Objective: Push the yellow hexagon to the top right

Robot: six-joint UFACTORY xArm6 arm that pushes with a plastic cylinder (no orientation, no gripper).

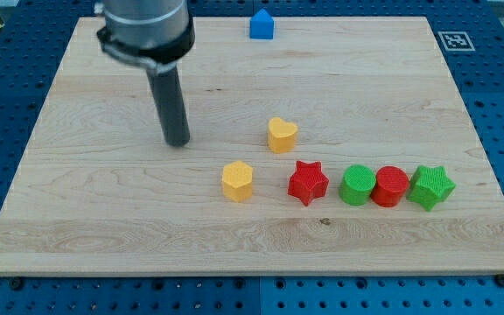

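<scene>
Pincer absent: my tip (pixel 178 143) rests up-left of the yellow hexagon (pixel 237 181), well apart, holding nothing.

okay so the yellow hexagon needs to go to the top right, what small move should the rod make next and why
Probably swing my tip down to the lower left of the yellow hexagon. The tip now sits apart from it, up and to the view's left, so pushing from here would drive it toward the bottom right. The yellow heart lies along the route.

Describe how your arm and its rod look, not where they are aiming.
My arm ends in a wide, round, light grey housing with a black ring at its base. From it hangs a straight, smooth, dark cylindrical rod down to my tip. No claw, cables or markings are visible.
</scene>
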